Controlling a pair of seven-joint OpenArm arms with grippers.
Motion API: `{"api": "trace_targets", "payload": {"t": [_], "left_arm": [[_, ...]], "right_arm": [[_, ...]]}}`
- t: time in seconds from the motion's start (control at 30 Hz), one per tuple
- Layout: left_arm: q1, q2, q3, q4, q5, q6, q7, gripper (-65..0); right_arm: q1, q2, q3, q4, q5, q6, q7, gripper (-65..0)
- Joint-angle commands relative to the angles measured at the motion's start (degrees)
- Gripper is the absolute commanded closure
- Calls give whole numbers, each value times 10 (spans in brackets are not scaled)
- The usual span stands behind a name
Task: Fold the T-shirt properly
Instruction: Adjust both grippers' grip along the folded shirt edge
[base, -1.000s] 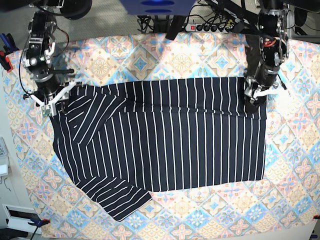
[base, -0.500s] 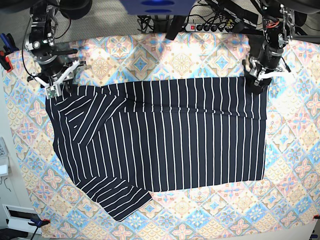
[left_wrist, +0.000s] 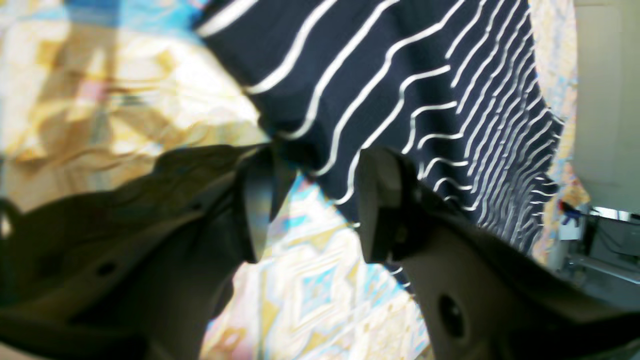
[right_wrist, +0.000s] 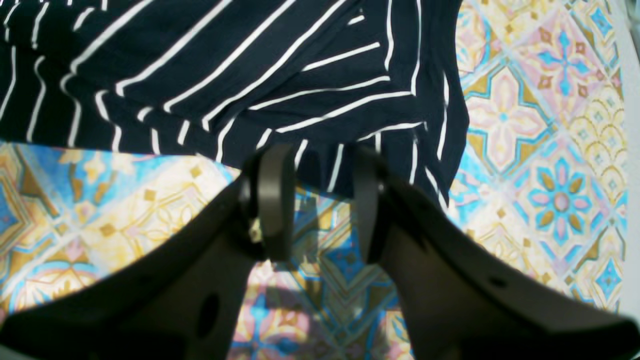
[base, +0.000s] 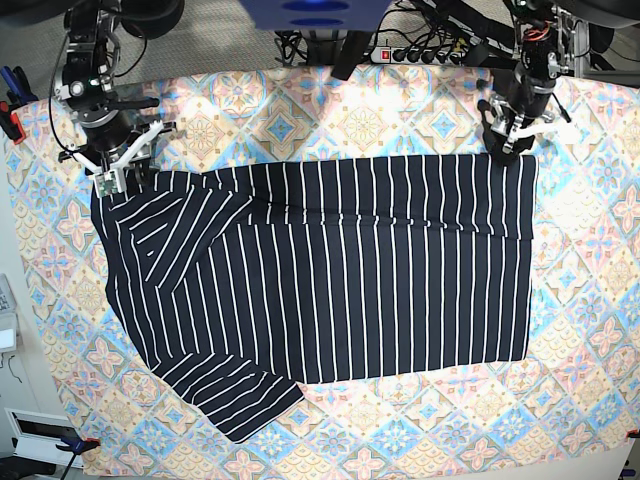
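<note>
Two sets of fingers, left (left_wrist: 310, 200) and right (right_wrist: 315, 200), stand open; the T-shirt (base: 340, 270) edge lies just beyond their tips.

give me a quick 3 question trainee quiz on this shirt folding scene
1. True or false: the dark navy white-pinstriped soft T-shirt lies spread on the pastel tile-patterned tablecloth.
2. In the base view, where does the loose short sleeve stick out? A) lower left B) upper right C) centre
3. Fill in: both the left pincer and the right pincer sit at the shirt's far edge, each with its jaws ____.

Key
1. True
2. A
3. Open: in each wrist view tablecloth shows between the fingers, which hold no cloth.
</note>
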Motion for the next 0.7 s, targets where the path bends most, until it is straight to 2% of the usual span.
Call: {"api": "trace_targets", "payload": {"t": [0.0,0.37,0.53,0.6,0.67], "left_arm": [[-6,-4,-8,-7,0,-7,-5,-258],[-82,-4,-12,-88,2,-7,-5,-258],[-107,-3,-11,-112,2,-7,-5,-252],[-111,-3,-11,-112,2,-8,-5,-211],[-111,-3,-11,-111,3,-8,-5,-117]], "right_arm": [[1,7,3,9,4,-2,13,-196],[2,6,6,7,6,-2,11,-199],[3,-18,19,6,11,-3,9,-208],[3,-30,33,-1,44,-3,9,-228],[5,-31,54,-22,100,-3,8,-246]]}}
